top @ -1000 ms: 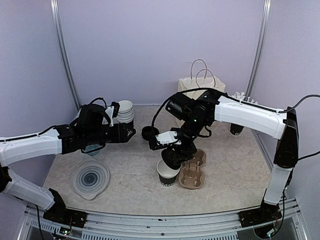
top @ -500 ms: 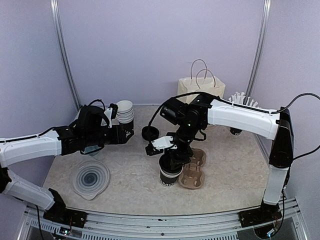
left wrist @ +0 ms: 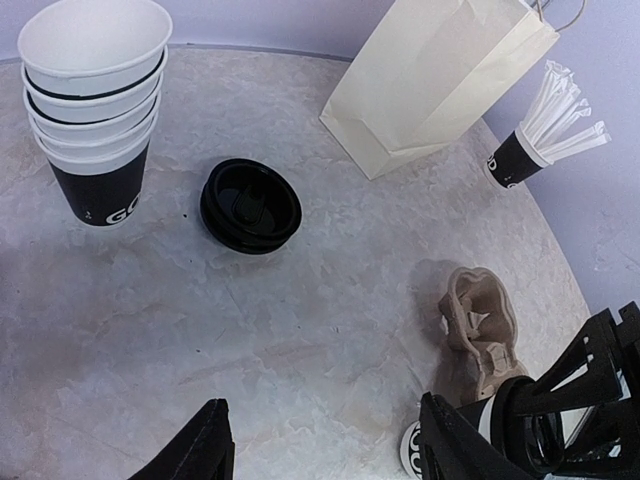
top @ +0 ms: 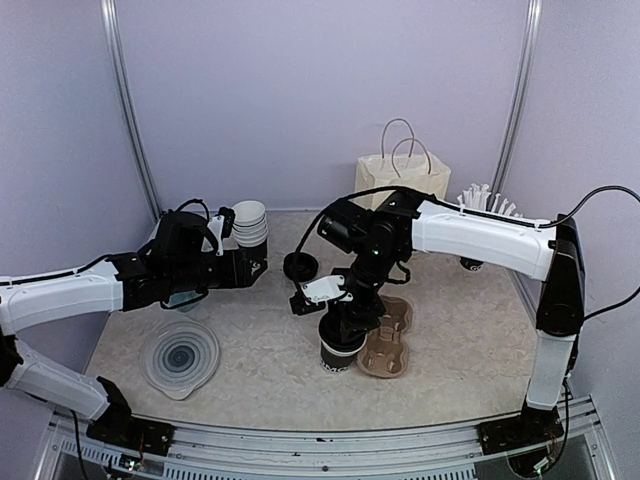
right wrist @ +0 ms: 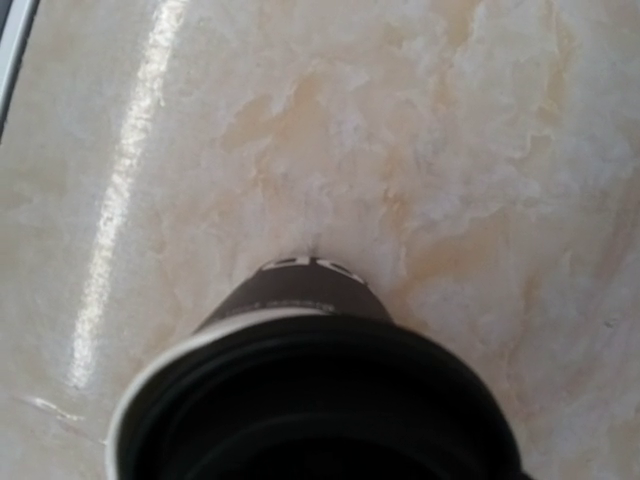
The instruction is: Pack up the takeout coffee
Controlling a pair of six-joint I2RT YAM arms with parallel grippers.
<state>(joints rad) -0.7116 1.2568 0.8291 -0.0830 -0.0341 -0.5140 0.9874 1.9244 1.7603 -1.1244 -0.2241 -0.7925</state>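
The cup (top: pixel 338 356) stands upright on the tabletop (top: pixel 260 340), just beside the near-left end of the tray (top: pixel 388 350) and not yet in one of its wells. The wells that show look empty. The right tool (top: pixel 345 328) is down on top of the cup, jaws spread wide around the black lid (right wrist: pixel 320 410). It holds the lid over the cup's white rim, and whether the lid has snapped fully home cannot be told.

This should be a light, thin-walled paper cup that will dent under a hard squeeze. With the lid over it, there is no saying whether it holds any liquid. The stiffest place to grip is probably high on the wall, just under the rim, where the lid braces it. The glossy lid itself looks slippery and could pop off if the cup were lifted by it. The pulp tray is light and rough, and likely to skid when a cup is pushed in.

The left tool (left wrist: pixel 330 445) hangs open and empty, well off to the left.

The tabletop is smooth pale marbled stone. On it are spare lids (left wrist: pixel 250 205), a cup stack (left wrist: pixel 95 100), straws (left wrist: pixel 555 115), a paper bag (left wrist: pixel 435 75) and a clear dish (top: pixel 180 355), enclosed by lilac walls.
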